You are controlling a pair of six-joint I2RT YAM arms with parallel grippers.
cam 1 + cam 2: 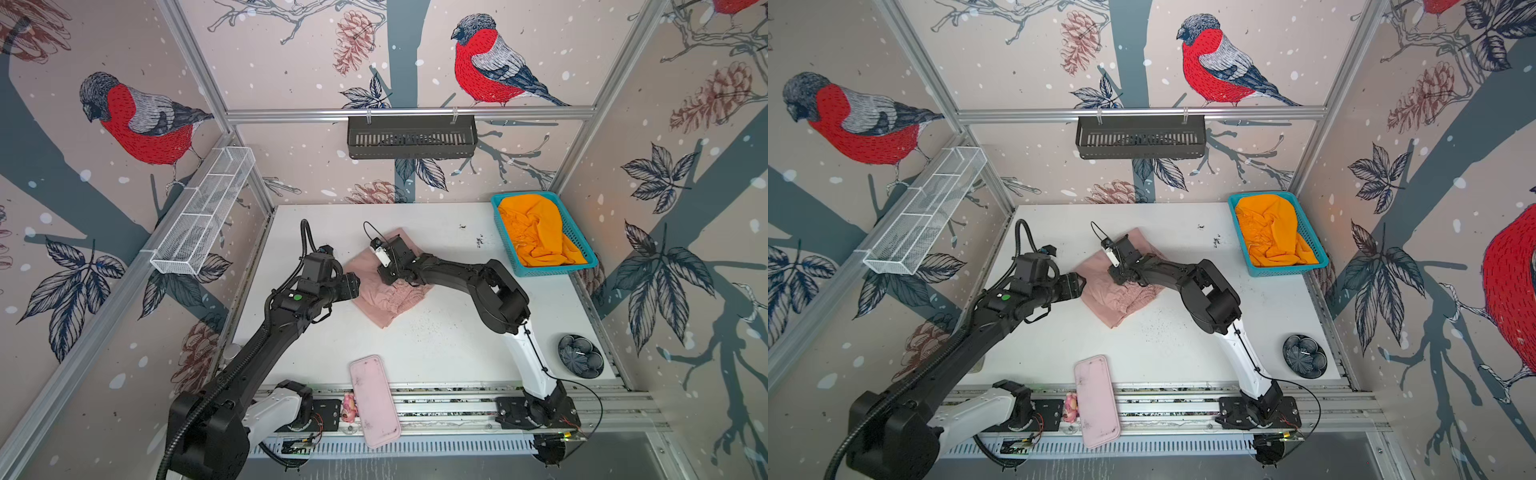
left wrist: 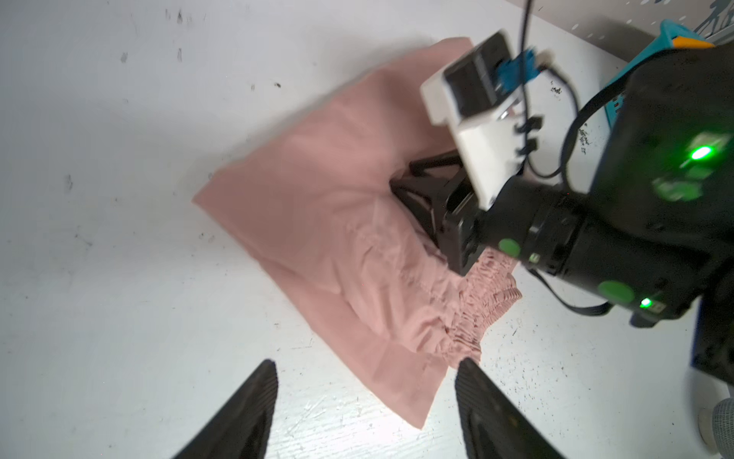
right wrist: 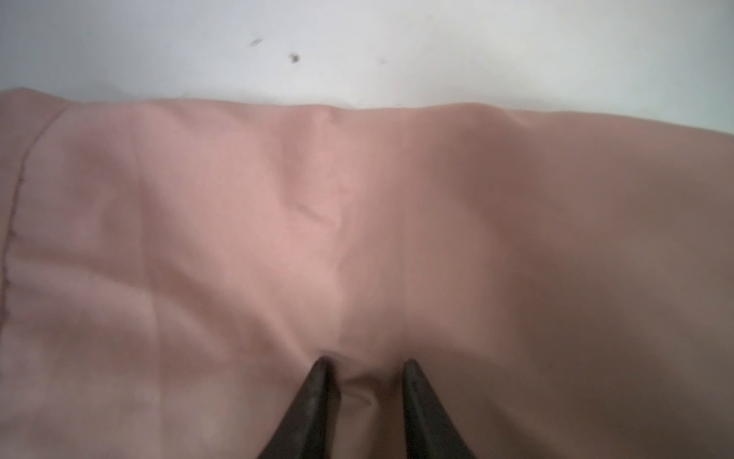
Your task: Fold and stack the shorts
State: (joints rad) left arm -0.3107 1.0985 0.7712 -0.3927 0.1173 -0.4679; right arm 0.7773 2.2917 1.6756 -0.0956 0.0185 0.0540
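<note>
The dusty pink shorts (image 1: 388,305) (image 1: 1121,301) lie folded near the middle of the white table, elastic waist toward the front. My right gripper (image 1: 386,277) (image 1: 1119,281) points down onto them. In the right wrist view its fingers (image 3: 365,361) stand a little apart, tips pressed into the pink cloth (image 3: 357,218) with a small wrinkle between them. My left gripper (image 1: 360,286) (image 2: 367,361) hovers open at the shorts' left edge, holding nothing; a corner of the cloth (image 2: 337,238) lies on the table below it. The orange shorts (image 1: 536,235) (image 1: 1271,232) sit crumpled in the teal basket (image 1: 555,271).
A rigid pink tray (image 1: 374,401) lies at the front edge, overhanging the rail. A dark bowl (image 1: 580,356) sits at the front right. A white wire shelf (image 1: 203,212) hangs on the left wall and a black basket (image 1: 411,137) on the back rail.
</note>
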